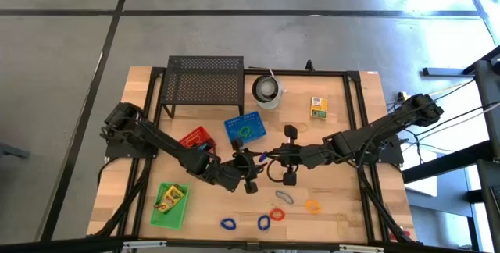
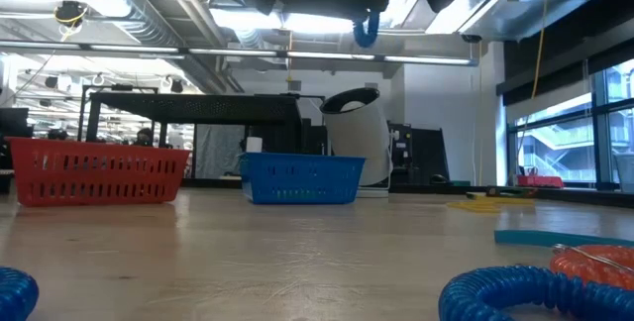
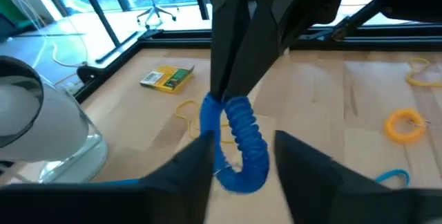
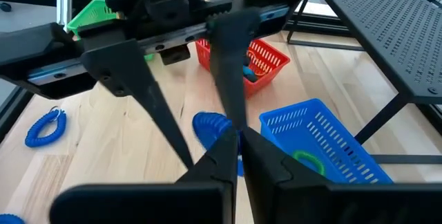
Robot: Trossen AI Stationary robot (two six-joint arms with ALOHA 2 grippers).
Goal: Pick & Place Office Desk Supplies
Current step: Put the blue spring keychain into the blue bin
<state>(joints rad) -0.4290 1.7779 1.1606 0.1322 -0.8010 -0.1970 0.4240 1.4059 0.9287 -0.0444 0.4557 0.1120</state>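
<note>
Mid-air handover, by the look of it. Right gripper (image 1: pixel 264 158) is pinched closed on a blue coil loop (image 3: pixel 238 144), held above the table centre, just in front of the blue basket (image 1: pixel 245 128). In the left wrist view the loop hangs from the right fingertips (image 3: pixel 222 89), dangling between the left gripper's (image 1: pixel 248 159) own two fingers (image 3: pixel 197 162), which stand apart on either side and do not touch it. So left is parted, not gripping; right has the loop.

Other supplies: blue loops (image 1: pixel 228 224), a red loop (image 1: pixel 277 214), a grey loop (image 1: pixel 284 197) and an orange loop (image 1: pixel 312 205) on the near table; a crayon box (image 1: pixel 318 107) far right; another in the green basket (image 1: pixel 169 204). Red basket (image 1: pixel 197 138) sits beside the left arm.

Risks, as I judge them:
- Loop is springy and hangs free; if right lets go before left closes, it drops to the table or bounces off.
- Left may close on the loop's lower curl only, a weak hold that slips.
- Fingers of both arms are crowded together; a small misalignment could knock them into each other.
- Loop could snag on the right fingertips on release.
</note>
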